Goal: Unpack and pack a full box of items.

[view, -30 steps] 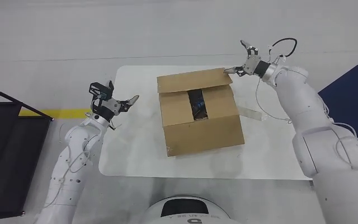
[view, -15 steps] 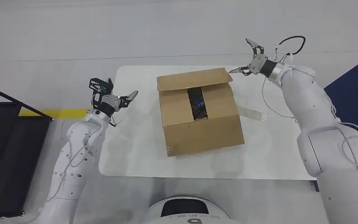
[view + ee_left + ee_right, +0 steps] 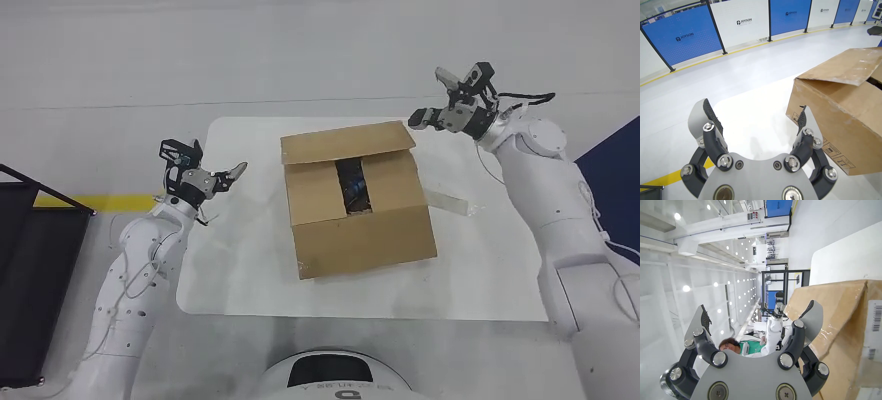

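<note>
A brown cardboard box [image 3: 360,215] stands in the middle of the white table [image 3: 240,270]. Its top flaps are partly apart, and a dark item [image 3: 352,190] shows through the gap. My left gripper [image 3: 215,170] hovers open over the table's left side, apart from the box [image 3: 838,113]. In the left wrist view its fingers [image 3: 755,109] hold nothing. My right gripper [image 3: 430,98] is open at the box's far right corner. In the right wrist view [image 3: 758,309] one fingertip [image 3: 813,308] lies right by the corner of the raised flap [image 3: 838,306]; nothing sits between the fingers.
A clear strip [image 3: 447,201] lies on the table to the right of the box. A black cart [image 3: 25,270] stands on the floor left of the table. Bare table surface lies in front of the box and at its left.
The right wrist has turned and lifted a little away from the flap's corner. The left gripper shifted slightly at first, then stayed still. The box has not moved.
</note>
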`<state>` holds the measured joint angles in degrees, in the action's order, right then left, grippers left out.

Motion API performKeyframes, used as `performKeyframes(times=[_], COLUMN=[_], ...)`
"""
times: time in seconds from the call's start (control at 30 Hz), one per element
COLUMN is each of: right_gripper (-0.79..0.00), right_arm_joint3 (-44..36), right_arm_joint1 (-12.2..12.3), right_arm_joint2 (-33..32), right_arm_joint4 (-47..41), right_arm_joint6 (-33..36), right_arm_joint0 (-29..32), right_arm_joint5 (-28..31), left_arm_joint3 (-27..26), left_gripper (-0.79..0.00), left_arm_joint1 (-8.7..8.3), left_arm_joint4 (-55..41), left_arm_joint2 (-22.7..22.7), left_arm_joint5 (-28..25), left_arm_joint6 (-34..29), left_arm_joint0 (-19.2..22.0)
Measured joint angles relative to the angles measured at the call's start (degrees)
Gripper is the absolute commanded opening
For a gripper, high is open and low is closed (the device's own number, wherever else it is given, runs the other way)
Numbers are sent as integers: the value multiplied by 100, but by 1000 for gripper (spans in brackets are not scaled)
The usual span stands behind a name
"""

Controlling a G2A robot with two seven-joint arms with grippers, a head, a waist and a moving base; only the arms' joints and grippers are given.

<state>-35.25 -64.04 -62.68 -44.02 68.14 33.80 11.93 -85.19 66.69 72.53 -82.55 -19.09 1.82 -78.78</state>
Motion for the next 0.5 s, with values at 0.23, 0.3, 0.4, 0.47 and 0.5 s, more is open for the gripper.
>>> performKeyframes(times=[0.23,0.3,0.4,0.47,0.5], right_gripper=[0,0,0,0,0], right_arm_joint3=[-454,-444,-444,-444,-444], right_arm_joint1=[249,247,246,246,246], right_arm_joint2=[-442,-436,-436,-436,-436], right_arm_joint4=[479,428,426,426,426], right_arm_joint6=[-740,-700,-694,-694,-694], right_arm_joint0=[429,423,422,423,423], right_arm_joint5=[163,161,162,162,162], left_arm_joint3=[0,0,-18,-172,-215], left_gripper=[0,0,0,0,0], left_arm_joint1=[0,0,-5,-59,-88], left_arm_joint4=[0,0,14,333,644], left_arm_joint2=[0,0,13,115,155], left_arm_joint5=[0,0,-13,-92,-138], left_arm_joint6=[0,0,6,221,440], left_arm_joint0=[0,0,-1,-75,-162])
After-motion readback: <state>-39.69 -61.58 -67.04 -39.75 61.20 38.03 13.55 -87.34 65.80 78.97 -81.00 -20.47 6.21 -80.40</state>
